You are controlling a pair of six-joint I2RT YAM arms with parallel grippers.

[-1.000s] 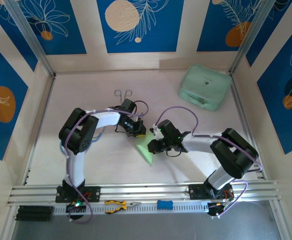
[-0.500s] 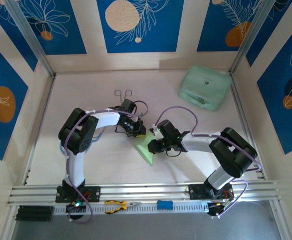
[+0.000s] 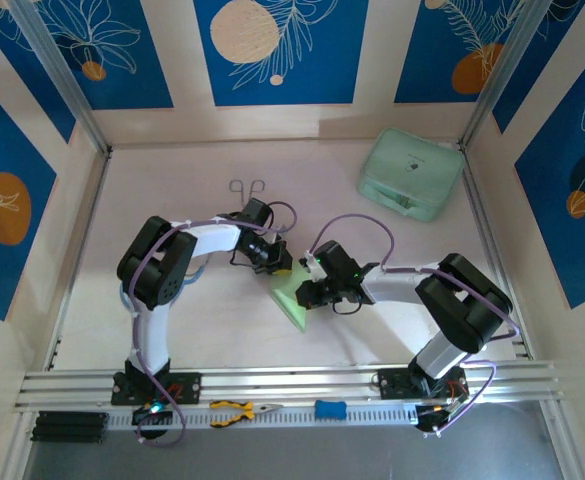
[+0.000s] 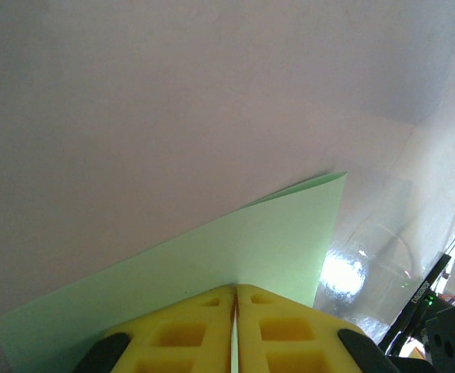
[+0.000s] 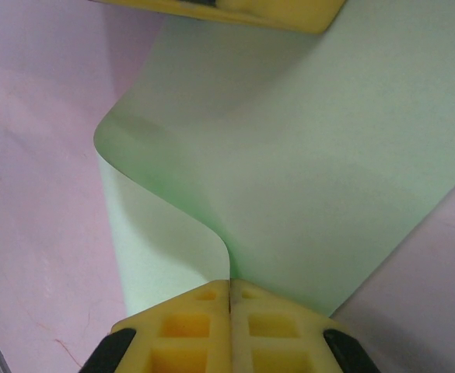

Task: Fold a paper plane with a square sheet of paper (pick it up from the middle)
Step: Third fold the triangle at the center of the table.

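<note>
**Left pincer** (image 3: 279, 263): sits near the middle of the tabletop (image 3: 162, 190), slightly left of centre. Its yellow pads (image 4: 188, 334) are pressed together and clamped on one edge of the sheet of paper (image 3: 294, 302). In the left wrist view the sheet runs out flat from the pads, with one corner pointing up and to the right.

**Right pincer** (image 3: 305, 292): sits just right of the left pincer and slightly nearer. Its pads (image 5: 278, 326) are together, clamped on the opposite edge of the same sheet. In the right wrist view the paper leaves the pads in a curled S-bend. One layer lies lower against the tabletop and the other rises toward the left pincer's pad at the top of that view.

**Sheet of paper**: light green and unmarked. It is held between the two pincers at mid-tabletop. In the overhead view its free end tapers to a point toward the near edge.

**Other items**:
- A mint-green case (image 3: 412, 175) rests in the far right corner, well apart from the pincers.
- A metal tool with loop handles (image 3: 247, 188) lies on the far side of the left arm.
- Yellow-handled pliers (image 3: 234, 410) and a blue object (image 3: 330, 409) rest on the near rail.
</note>
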